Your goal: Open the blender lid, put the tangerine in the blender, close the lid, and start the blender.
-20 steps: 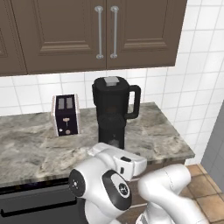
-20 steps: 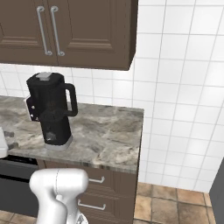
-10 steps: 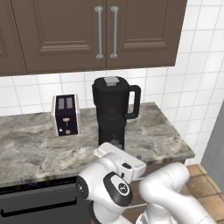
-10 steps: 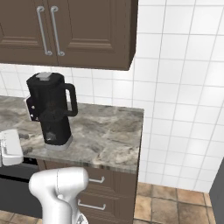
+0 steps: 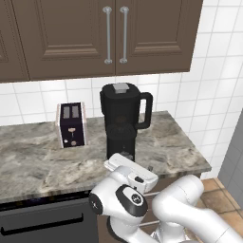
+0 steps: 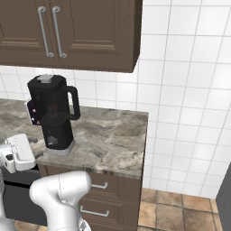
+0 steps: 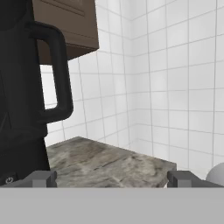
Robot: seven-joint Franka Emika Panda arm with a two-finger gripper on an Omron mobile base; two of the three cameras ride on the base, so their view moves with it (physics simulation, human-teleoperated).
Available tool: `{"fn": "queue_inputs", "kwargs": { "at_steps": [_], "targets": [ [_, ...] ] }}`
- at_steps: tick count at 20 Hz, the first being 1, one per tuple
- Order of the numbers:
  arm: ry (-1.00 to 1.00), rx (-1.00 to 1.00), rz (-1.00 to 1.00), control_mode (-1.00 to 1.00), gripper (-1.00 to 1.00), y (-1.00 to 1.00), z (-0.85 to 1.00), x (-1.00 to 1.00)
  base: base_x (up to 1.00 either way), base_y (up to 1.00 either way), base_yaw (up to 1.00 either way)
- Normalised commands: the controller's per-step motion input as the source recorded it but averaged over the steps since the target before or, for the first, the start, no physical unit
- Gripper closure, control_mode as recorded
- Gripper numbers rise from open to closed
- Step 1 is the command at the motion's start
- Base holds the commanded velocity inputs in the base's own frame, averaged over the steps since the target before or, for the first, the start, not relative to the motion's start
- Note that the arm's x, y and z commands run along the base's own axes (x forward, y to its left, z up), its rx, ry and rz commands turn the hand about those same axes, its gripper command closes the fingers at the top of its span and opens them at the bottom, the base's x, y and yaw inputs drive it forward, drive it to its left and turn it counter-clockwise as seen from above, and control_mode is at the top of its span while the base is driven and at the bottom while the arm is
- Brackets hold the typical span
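- Blender (image 5: 122,121) stands on the marble counter (image 5: 38,159), right of the toaster (image 5: 71,124).
- Blender lid (image 5: 120,88) sits closed on the dark jug; contents cannot be seen.
- Gripper (image 7: 111,178) is spread wide, empty, low beside the blender's handle.

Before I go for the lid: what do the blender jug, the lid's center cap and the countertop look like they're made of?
The blender jug looks like dark smoked plastic or glass, faintly glossy. The blender lid is matte black, its centre cap plain grey, probably plastic. The countertop reads as polished stone: mottled grey-brown veining.
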Motion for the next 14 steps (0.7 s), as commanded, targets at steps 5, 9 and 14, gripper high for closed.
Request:
{"fn": "queue_inputs", "kwargs": {
  "at_steps": [5, 9, 14],
  "targets": [
    [0.00, 0.00, 0.00, -1.00, -1.00, 0.03, -0.01, 0.26, 0.00, 0.00, 0.00],
    [0.00, 0.00, 0.00, -1.00, -1.00, 0.07, 0.00, 0.23, 0.00, 0.00, 0.00],
    [0.00, 0.00, 0.00, -1.00, -1.00, 0.12, 0.00, 0.19, 0.00, 0.00, 0.00]
  ]
}}
